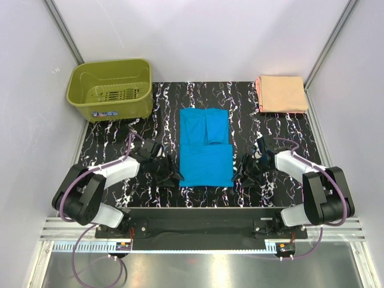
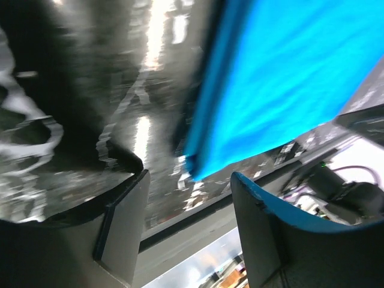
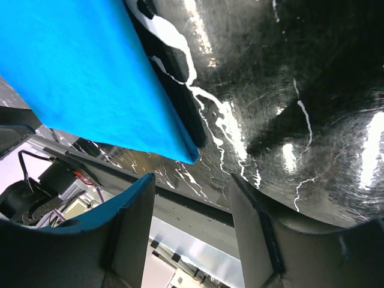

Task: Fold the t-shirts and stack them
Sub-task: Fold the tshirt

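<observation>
The turquoise t-shirt [image 1: 206,147] lies half-folded mid-worktop [image 1: 276,129], with the peach t-shirt [image 1: 281,93] folded at the far right corner. The left hand [image 1: 171,177] and right hand [image 1: 243,174] are spread and empty just beside its 2 near corners. If 1 pinches only the top layer, the fold could drag crooked.

**What the views leave unclear**

From above, the left end effector [image 1: 170,174] and right end effector [image 1: 245,172] are dark shapes against the dark tabletop [image 1: 282,129], their fingers too small to separate. Both wrist views cut the turquoise t-shirt [image 2: 288,72] off at the picture's edge, and the left one is blurred. The label on the basket [image 1: 111,90] is unreadable.
</observation>
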Controlling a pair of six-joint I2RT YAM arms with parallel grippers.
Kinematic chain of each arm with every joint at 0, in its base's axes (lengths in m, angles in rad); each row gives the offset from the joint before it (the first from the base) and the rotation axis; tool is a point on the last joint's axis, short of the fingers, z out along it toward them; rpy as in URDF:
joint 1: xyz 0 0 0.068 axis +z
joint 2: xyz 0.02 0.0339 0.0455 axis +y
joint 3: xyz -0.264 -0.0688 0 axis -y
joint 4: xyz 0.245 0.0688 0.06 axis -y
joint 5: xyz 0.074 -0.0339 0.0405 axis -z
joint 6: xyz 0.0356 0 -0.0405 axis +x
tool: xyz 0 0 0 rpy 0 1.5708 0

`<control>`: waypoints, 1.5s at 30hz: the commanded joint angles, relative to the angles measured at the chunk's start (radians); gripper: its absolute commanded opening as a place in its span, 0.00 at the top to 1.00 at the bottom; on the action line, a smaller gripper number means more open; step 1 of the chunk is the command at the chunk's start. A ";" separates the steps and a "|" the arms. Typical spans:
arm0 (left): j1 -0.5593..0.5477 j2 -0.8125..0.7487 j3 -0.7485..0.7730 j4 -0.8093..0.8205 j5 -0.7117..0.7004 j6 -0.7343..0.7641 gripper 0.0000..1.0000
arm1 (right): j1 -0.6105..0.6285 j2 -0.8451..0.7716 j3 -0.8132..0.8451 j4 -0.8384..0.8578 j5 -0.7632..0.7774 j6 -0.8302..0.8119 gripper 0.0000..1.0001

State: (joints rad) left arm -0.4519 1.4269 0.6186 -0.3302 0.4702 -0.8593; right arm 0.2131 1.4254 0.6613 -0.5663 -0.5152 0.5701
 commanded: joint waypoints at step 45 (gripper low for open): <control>-0.067 0.116 -0.074 0.103 -0.154 -0.305 0.85 | -0.004 0.197 -0.101 0.239 0.015 0.099 0.48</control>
State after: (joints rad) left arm -0.5140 1.4937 0.5571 -0.1768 0.4259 -1.2041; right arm 0.2089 1.5574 0.6041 -0.3710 -0.6674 0.7010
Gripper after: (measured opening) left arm 0.162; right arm 0.520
